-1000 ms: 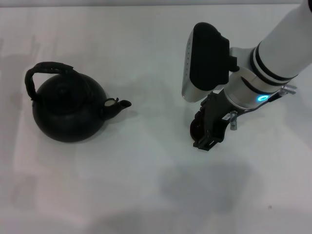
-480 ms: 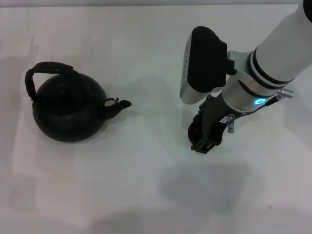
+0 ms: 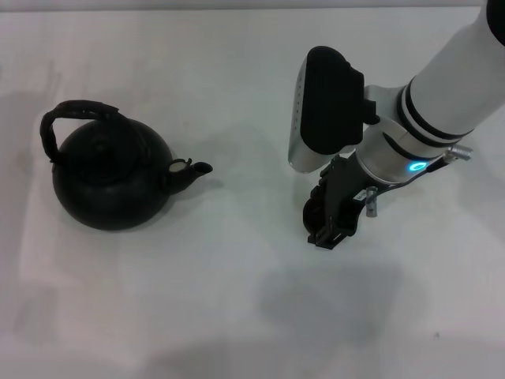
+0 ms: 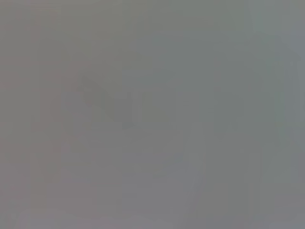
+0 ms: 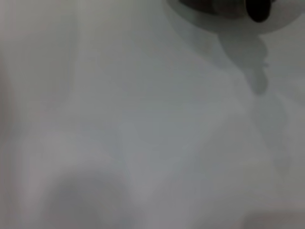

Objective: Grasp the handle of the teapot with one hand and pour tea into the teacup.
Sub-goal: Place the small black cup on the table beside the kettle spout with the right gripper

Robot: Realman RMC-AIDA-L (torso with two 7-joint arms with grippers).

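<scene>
The white table [image 3: 237,316] is carrying everything, its far edge running along the top of the head view. On its left part, well in from the far edge, the black teapot [image 3: 106,181] is sitting upright, its round matte body the biggest of the task's things. Its short spout [image 3: 193,171] is pointing toward the right part of the table, and its arched handle [image 3: 79,114] is rising over the body, free and with nothing touching it.

The right arm [image 3: 442,95] is reaching in from the far right corner, and the right gripper [image 3: 330,213] is hanging low over the right part of the table, well apart from the teapot. A small dark round shape is showing just at the gripper's side; it is probably the teacup [image 3: 313,212], though most of it is hidden behind the fingers. The jaws are spread, but I cannot tell whether the cup is between them. The right wrist view is giving only bare table and a dark edge. The left arm is not showing, and its wrist view is blank grey.

I judge that the work is at the 1st step: placing or steadying the cup, with the pour not begun. The next move is calling for a hand to come over the teapot and close around the top of the handle's arch.
</scene>
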